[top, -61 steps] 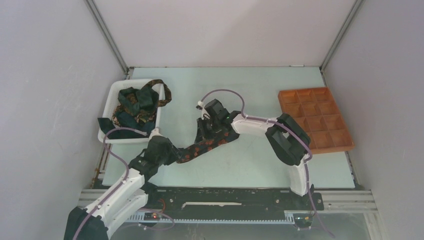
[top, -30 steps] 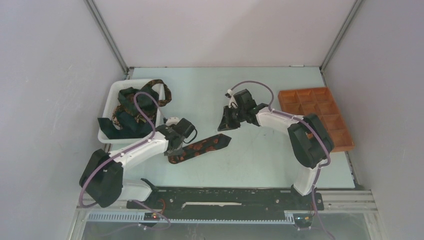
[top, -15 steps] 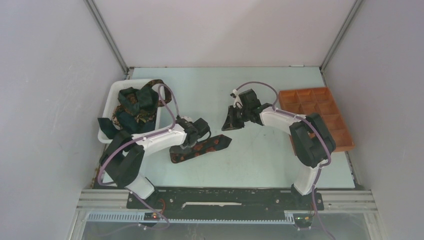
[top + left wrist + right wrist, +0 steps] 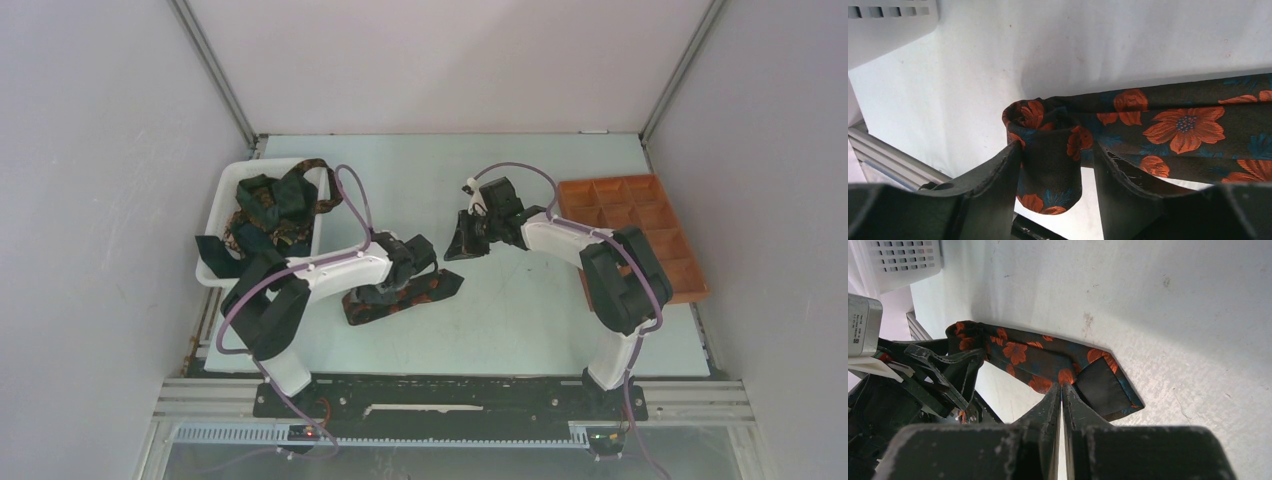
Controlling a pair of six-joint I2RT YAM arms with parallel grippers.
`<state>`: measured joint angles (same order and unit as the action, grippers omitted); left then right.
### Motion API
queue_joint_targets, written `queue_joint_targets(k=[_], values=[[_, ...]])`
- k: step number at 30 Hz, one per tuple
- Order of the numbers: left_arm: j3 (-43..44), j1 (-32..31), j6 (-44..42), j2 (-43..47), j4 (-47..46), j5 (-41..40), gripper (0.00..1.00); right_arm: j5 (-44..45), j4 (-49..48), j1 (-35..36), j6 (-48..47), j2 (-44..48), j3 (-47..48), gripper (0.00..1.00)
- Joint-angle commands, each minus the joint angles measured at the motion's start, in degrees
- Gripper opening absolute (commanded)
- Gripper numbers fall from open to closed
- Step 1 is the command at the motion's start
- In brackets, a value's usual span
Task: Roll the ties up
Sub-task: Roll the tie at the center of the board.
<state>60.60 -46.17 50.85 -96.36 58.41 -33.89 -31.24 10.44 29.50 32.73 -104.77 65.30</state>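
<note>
Two secs ago both grippers were on the tie (image 4: 436,287); now only the L gripper (image 4: 404,264) is working it. The R gripper (image 4: 462,243) is sitting back off the fabric, toward the tray (image 4: 608,181) side. Its fingers are pressed together w/ nothing btwn them, and it's hovering near the pointed end w/o touching it, as far as I'm reading the R wrist cam. The L arm is now reaching across from the bin (image 4: 222,195) side and parking over the tie's front-left end. I'm judging that the handoff is done and the roll is only just starting: L is doing the winding, R is standing by.

On the L wrist cam the fingers are sitting spread, straddling a small doubled-over curl of fabric at that end. One finger (image 4: 993,175) is touching the cloth and the other is showing a sliver of gap, so I'm not calling it a firm pinch.

The tie is lying flat on the table (image 4: 520,320), running diag. from front-left to its point at right, mid-workspace, well apart from the tray. It's dark cloth w/ orange-red flowers and bluish leaves, w/ plain dark lining showing at the tip. Approx one turn is looking formed; most of the length is lying unrolled. More ties (image 4: 268,205) are sitting heaped in the bin, one trailing over its rim.
</note>
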Motion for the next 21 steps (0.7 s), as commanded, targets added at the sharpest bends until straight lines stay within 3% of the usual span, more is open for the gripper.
queue_joint_targets(k=[1,11,21], values=[[0.88,-0.32,1.98,1.69,-3.44,2.73,0.58,-0.47,-1.47,-0.33,-0.56,2.73,-0.20,0.07],[-5.74,-0.08,2.16,9.00,-16.38,10.62,0.61,-0.20,-1.25,-0.25,-0.57,2.53,-0.17,0.06],[-10.63,1.66,2.75,15.14,-21.24,11.91,0.61,0.74,-1.16,0.50,-0.48,3.13,-0.51,0.06]])
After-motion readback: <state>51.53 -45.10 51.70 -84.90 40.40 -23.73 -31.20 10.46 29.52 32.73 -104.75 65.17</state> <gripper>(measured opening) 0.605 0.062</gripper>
